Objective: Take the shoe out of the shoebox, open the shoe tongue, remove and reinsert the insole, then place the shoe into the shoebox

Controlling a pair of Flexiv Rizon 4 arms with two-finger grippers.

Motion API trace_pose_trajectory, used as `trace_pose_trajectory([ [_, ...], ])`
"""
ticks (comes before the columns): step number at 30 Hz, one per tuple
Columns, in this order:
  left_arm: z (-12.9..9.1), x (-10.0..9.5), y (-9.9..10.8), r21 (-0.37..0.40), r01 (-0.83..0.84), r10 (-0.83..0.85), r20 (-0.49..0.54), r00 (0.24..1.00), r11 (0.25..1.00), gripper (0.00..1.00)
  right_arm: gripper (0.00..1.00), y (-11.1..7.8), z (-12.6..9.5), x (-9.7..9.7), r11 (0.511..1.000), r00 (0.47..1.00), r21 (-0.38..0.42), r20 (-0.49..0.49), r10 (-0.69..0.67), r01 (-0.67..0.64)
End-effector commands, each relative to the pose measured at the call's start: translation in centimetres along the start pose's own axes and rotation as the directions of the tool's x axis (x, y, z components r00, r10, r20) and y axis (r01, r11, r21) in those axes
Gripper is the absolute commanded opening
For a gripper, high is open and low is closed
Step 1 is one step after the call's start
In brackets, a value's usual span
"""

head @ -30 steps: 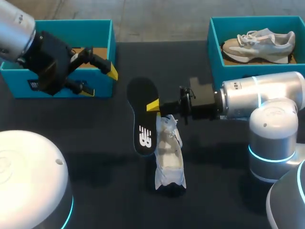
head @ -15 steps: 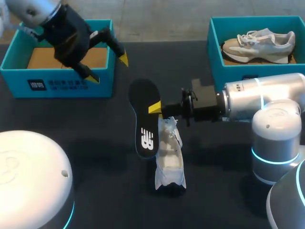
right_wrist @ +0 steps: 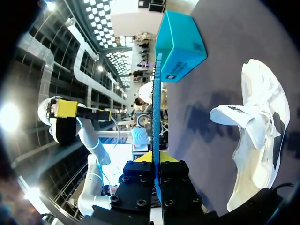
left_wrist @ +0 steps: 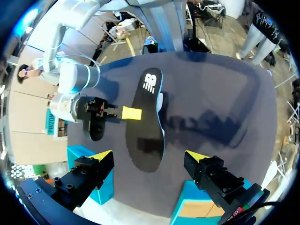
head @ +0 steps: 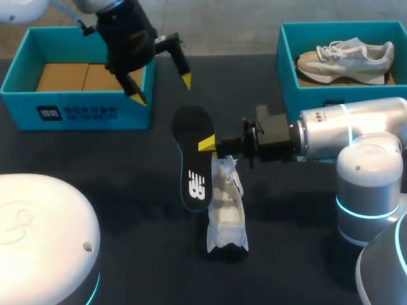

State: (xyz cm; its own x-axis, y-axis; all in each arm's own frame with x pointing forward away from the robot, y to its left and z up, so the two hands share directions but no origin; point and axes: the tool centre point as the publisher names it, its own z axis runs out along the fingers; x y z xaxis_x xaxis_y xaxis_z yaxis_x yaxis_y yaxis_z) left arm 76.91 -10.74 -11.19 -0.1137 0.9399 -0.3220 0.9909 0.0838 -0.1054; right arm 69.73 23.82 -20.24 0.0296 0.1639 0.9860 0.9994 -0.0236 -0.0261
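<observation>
A black insole [head: 193,152] hangs over the table with my right gripper [head: 206,144] shut on its edge. Just under it a white shoe [head: 226,210] lies on the dark table, toe toward the far edge. My left gripper [head: 162,89] stands open in the air beyond the insole's toe end, beside the teal shoebox [head: 76,113]. In the left wrist view the insole [left_wrist: 147,122] lies ahead of my open left gripper [left_wrist: 149,156]. The right wrist view shows the insole [right_wrist: 155,93] edge-on between the shut right gripper [right_wrist: 156,158], with the shoe [right_wrist: 255,140] beside it.
A second teal box [head: 289,76] at the back right holds a grey and beige sneaker [head: 346,56]. The left shoebox has only brown cardboard inside. A white rounded housing [head: 38,241] fills the near left corner, and my right arm's base [head: 365,190] stands at the right.
My left arm has swung from the front of the left shoebox up and to the right, to near the insole's toe end, fingers still open. The right gripper and insole barely moved.
</observation>
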Motion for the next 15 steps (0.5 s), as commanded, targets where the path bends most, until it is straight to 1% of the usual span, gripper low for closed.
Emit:
trace_pose_trajectory([
  [1,-0.1,-0.9,-0.6,-0.003,-0.015,0.015,-0.173,0.985,1.0,1.0,0.0,-0.1,0.0,0.0,1.0,1.0,-0.003,0.002,0.001,-0.001],
  [11,0.4,-2.0,-0.8,0.02,-0.047,0.05,-0.207,0.977,0.999,1.0,0.0,-0.1,0.0,0.0,1.0,1.0,-0.003,0.002,0.001,-0.001],
  [15,0.6,-2.2,-0.7,0.018,-0.073,0.076,-0.179,0.981,0.997,1.0,0.0,-0.1,0.0,0.0,1.0,1.0,-0.003,0.002,0.001,-0.001],
])
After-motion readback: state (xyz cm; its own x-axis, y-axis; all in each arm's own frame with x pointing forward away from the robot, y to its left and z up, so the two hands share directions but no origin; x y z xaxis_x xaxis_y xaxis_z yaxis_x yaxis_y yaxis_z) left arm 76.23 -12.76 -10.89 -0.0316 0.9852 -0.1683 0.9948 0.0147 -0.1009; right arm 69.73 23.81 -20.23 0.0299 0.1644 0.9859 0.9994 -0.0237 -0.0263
